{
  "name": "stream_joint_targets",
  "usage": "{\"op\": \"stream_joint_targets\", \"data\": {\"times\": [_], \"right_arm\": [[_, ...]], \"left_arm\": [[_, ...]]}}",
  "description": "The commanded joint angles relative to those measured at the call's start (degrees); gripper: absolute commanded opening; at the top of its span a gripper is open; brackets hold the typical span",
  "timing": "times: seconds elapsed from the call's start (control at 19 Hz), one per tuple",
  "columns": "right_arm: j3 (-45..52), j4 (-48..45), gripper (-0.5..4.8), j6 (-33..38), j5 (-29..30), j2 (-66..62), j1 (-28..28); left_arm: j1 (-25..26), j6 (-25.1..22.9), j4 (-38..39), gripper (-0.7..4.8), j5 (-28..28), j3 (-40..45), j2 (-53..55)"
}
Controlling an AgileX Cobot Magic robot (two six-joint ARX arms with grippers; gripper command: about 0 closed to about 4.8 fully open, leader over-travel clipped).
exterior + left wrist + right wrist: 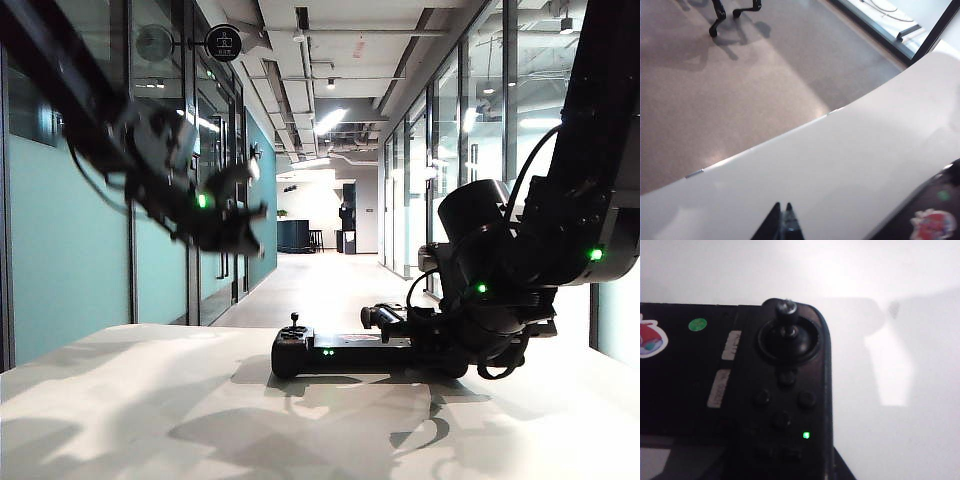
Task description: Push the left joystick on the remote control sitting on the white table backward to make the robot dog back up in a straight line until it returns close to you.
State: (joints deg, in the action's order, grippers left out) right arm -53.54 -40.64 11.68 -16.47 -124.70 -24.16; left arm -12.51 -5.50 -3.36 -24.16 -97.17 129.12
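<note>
Right now the left gripper (238, 214) hangs high above the white table (150, 400), well apart from the remote control (340, 352). In the left wrist view its fingertips (774, 224) sit tip to tip, closed on nothing.

That closed tip suits the job, I'd judge: bring it down just beyond the left joystick (295, 322), on the corridor side, w/ the tip level with the knob cap, not the stem. Then draw it slowly toward the near edge of the table; keep the pull dead straight, since any sideways lean would prob. curve the dog's path. Ease off once the dog is close.

The right gripper (410, 335) is down at the controller's right end, likely there to steady it. Its jaws are hidden behind the arm, so I can't tell if they clamp the body or just rest there.

The stick is tiny: thin stem, round cap, standing about upright in a round well near the remote's left end, w/ small buttons beside it. The remote lies flat mid-table, black, green lights on.

Thin black legs (715, 22) on the floor past the table edge may be the robot dog (body is out of frame).
</note>
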Motion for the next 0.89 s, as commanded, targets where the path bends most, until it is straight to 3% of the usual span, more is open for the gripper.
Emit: {"op": "stream_joint_targets", "data": {"times": [0.05,0.32,0.42,0.68,0.89], "right_arm": [[-0.3,-1.6,2.71,-0.2,-0.3,0.4,-0.1],[-0.1,-1.6,2.76,-2.3,-0.2,0.5,-0.1],[0.2,-1.5,3.19,-2.5,-0.1,1.2,-0.1],[1.4,0.4,3.20,-3.0,-0.1,5.0,-0.1],[3.9,1.5,3.19,-2.9,0.1,8.6,-0.1]], "left_arm": [[0.1,0.2,2.6,-0.06,0.2,-0.4,-3.1],[0.1,0.2,7.6,-0.06,0.2,-0.4,-6.9],[0.1,0.2,9.0,-0.06,0.2,-0.4,-8.0],[0.1,0.2,11.3,-0.06,0.2,-0.4,-11.0],[0.1,0.2,14.5,-0.06,5.4,-0.4,-14.3]]}}
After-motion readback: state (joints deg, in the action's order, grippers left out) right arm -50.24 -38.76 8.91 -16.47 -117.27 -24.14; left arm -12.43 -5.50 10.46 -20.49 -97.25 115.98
